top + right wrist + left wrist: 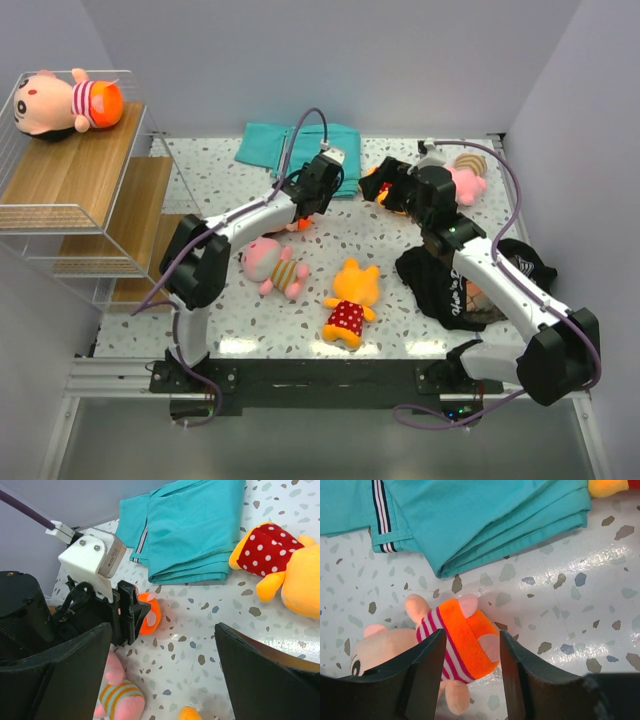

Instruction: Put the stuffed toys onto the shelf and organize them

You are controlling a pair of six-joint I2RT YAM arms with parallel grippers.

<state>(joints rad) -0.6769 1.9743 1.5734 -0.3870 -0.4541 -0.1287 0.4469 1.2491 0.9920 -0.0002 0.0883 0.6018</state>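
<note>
Speckled table [300, 322] bears stuffed toys [350, 300], teal cloth [265, 145], black garment [445, 290]; shelf [90, 170] holds one doll [60, 100].

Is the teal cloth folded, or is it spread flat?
Folded: the teal cloth shows several stacked layers along its edge.

Pretty clearly a robot lab test cell, not a home: left arm [215, 240] and right arm [500, 280] bolted to a metal rail [110, 375] at a speckled table [210, 180], blank walls [330, 60] boxing it in, purple cables [305, 125] looping around, toys [350, 300] scattered like props.
</note>
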